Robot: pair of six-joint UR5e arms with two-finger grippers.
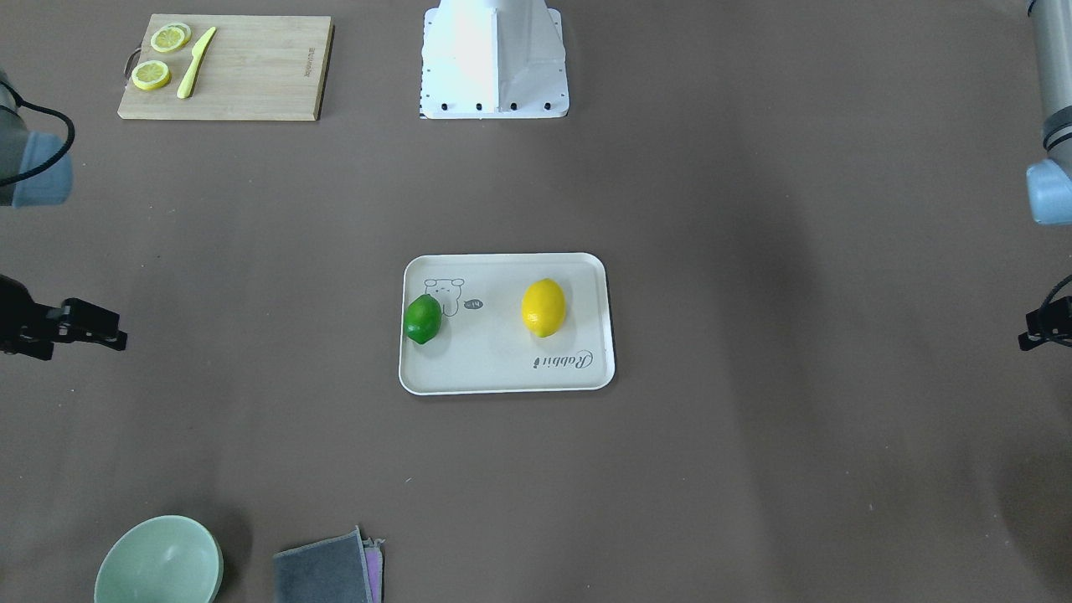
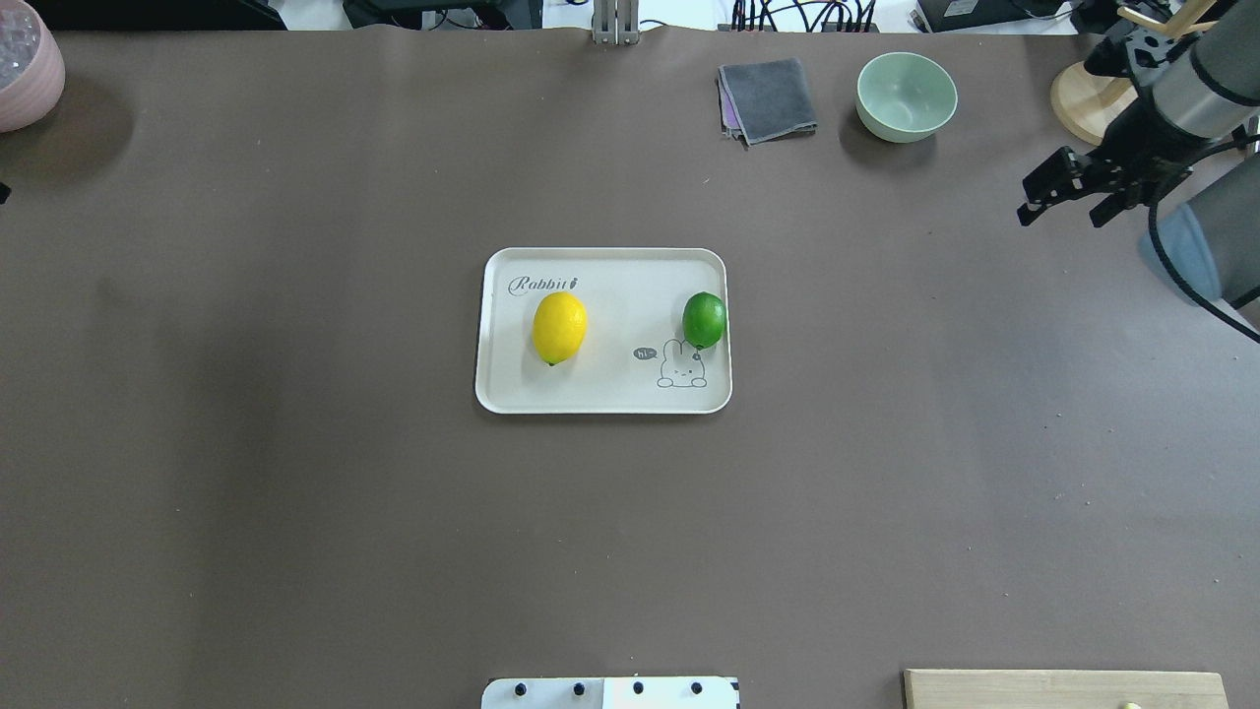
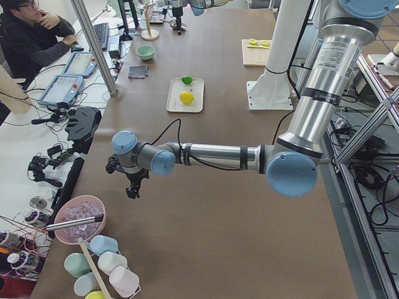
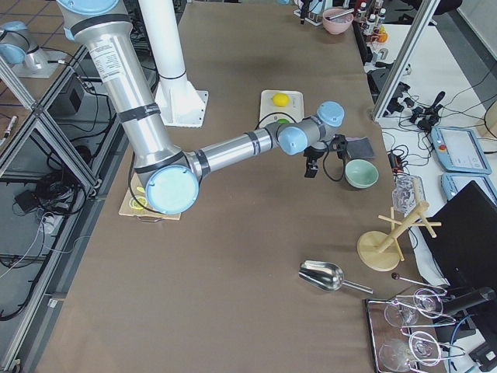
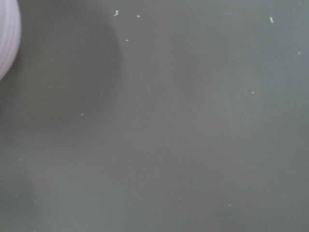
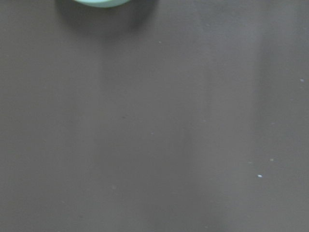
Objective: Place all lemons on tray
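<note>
The yellow lemon [image 1: 543,307] [image 2: 559,327] and the dark green lemon [image 1: 423,319] [image 2: 704,319] both lie on the cream tray [image 1: 502,373] [image 2: 591,392] at the table's middle. The green one is against the tray's rim by the rabbit drawing. My right gripper [image 2: 1061,210] [image 1: 117,335] hovers far off to the tray's right near the table edge, with its fingers apart and empty. My left gripper [image 1: 1026,339] [image 3: 131,190] is far off at the opposite table end. It is open.
A wooden cutting board [image 1: 251,75] with lemon slices [image 1: 152,74] and a yellow knife [image 1: 195,63] lies near the robot's base [image 1: 494,67]. A green bowl [image 2: 906,96] and a grey cloth [image 2: 770,98] are at the far side. A pink bowl [image 2: 25,64] is at the far left corner.
</note>
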